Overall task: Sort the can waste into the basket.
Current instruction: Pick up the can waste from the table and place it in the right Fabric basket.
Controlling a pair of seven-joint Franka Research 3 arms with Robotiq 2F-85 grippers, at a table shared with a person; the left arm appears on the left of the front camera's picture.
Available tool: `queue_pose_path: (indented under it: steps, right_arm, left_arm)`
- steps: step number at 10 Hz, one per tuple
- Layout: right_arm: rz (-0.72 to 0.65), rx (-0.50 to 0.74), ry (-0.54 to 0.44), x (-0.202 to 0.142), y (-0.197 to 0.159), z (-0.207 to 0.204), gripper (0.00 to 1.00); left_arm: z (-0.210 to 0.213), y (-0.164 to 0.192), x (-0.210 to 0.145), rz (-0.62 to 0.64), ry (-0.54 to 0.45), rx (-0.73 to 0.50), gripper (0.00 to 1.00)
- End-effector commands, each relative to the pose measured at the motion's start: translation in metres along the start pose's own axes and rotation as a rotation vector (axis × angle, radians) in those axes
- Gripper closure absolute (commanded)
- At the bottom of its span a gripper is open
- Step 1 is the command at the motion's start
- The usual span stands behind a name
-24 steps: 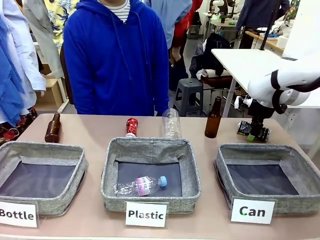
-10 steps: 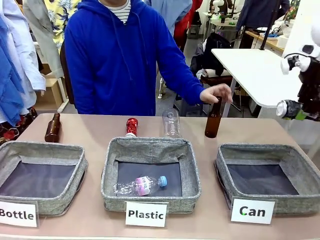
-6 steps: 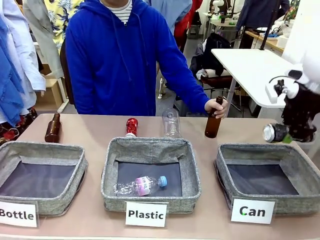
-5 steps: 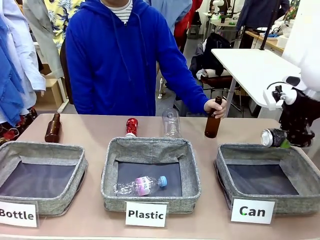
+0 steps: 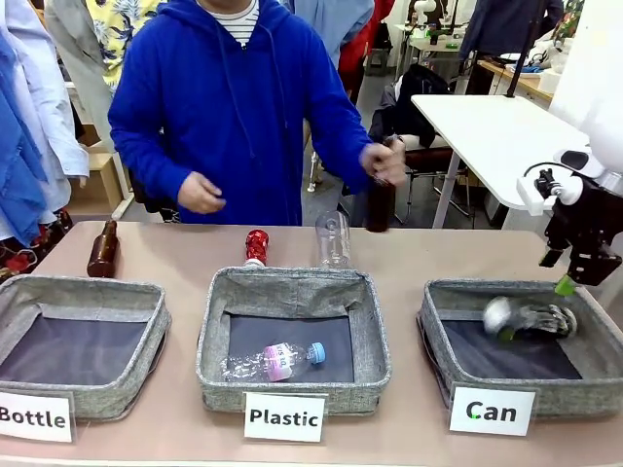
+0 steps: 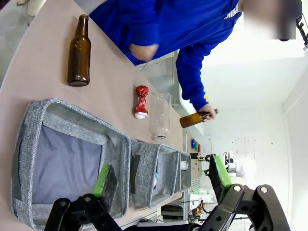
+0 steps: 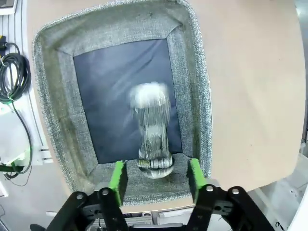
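A black-and-silver can [image 5: 527, 317] shows blurred and loose inside the "Can" basket [image 5: 574, 392], just below my right gripper [image 5: 574, 281], which hangs open over the basket's far right rim. Looking down from the right wrist, the can [image 7: 153, 129] lies over the dark liner beneath my open right gripper [image 7: 155, 177], with the basket [image 7: 53, 96] around it. A red can [image 5: 256, 247] lies on the table behind the "Plastic" basket [image 5: 292, 292]; the same red can [image 6: 141, 101] also appears from the left wrist. My left gripper [image 6: 162, 178] is open with nothing in it.
The person holds a brown bottle [image 5: 380, 202] above the table's far edge. A clear bottle [image 5: 333, 239] lies beside the red can. Another brown bottle [image 5: 103, 249] lies at far left behind the "Bottle" basket [image 5: 83, 292]. A plastic bottle [image 5: 275, 360] lies in the "Plastic" basket.
My right gripper rose and moved over the "Can" basket and opened, and the black-and-silver can dropped out into it. The person lifted the brown bottle off the table and moved it left.
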State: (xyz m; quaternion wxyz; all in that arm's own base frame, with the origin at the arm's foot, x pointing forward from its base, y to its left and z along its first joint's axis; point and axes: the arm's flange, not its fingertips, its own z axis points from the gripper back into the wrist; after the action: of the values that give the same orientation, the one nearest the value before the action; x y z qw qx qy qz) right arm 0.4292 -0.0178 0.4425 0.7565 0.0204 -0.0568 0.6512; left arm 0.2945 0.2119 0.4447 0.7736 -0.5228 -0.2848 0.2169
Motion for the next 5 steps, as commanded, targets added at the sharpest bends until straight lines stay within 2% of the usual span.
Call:
queue_pose_path:
  steps: [1,5]
  right_arm:
    - [0.02,0.013,0.003,-0.001,-0.007,0.003,0.0]
    - [-0.022,0.04,-0.098,-0.011,-0.029,0.007,0.0]
  left_arm:
    - [-0.002,0.001,0.0,-0.018,-0.011,-0.023,0.0]
    - [-0.002,0.001,0.0,-0.018,-0.011,-0.023,0.0]
